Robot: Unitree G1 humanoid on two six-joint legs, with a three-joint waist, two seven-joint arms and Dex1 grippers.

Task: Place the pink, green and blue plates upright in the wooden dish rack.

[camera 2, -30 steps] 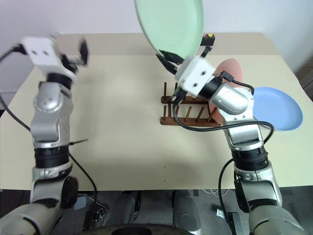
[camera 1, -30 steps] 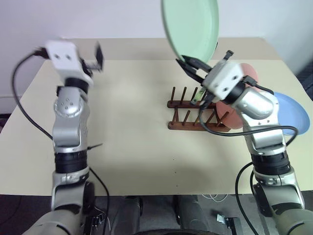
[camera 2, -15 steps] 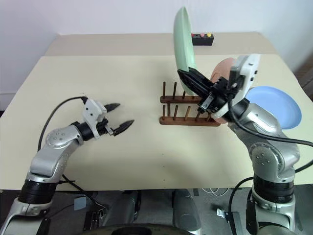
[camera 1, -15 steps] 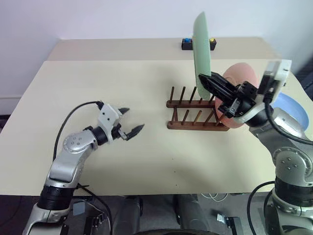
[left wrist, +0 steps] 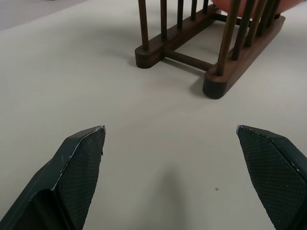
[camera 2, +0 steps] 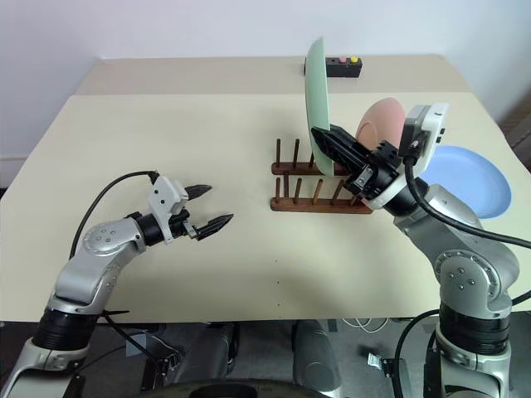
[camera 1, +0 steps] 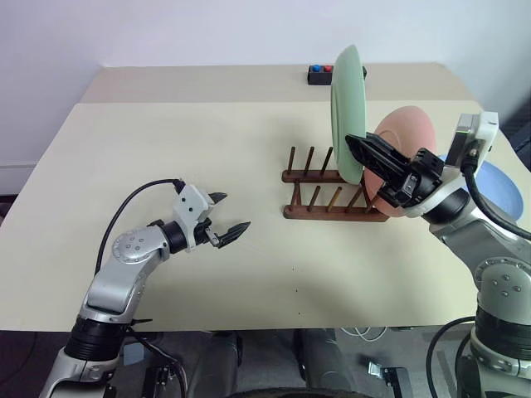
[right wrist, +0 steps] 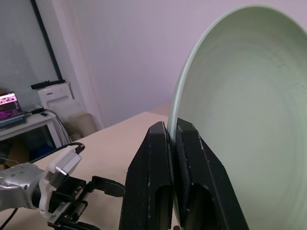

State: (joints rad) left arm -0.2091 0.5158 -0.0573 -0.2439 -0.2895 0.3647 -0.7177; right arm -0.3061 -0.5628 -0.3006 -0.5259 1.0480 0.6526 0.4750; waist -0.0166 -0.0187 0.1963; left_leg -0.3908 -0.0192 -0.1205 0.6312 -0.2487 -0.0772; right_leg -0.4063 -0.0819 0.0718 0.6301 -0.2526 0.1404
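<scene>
My right gripper (camera 1: pixel 355 147) is shut on the rim of the green plate (camera 1: pixel 346 108), holding it upright and edge-on over the wooden dish rack (camera 1: pixel 323 186). The plate's lower edge is still above the pegs. The pink plate (camera 1: pixel 406 133) stands upright at the rack's right end. The blue plate (camera 2: pixel 469 178) lies flat on the table, right of the rack. My left gripper (camera 1: pixel 232 211) is open and empty, low over the table left of the rack and pointing at it. The left wrist view shows the rack (left wrist: pixel 216 81) ahead of its fingertips (left wrist: pixel 84 153).
A black box with coloured buttons (camera 1: pixel 322 75) sits at the back of the table behind the rack. Bare beige tabletop (camera 1: pixel 166 149) stretches left of the rack. The table's right edge runs close to the blue plate.
My right gripper rolled the green plate from face-on and high to edge-on and upright, lowering it toward the rack. My left arm dropped from raised to low over the table, still open.
</scene>
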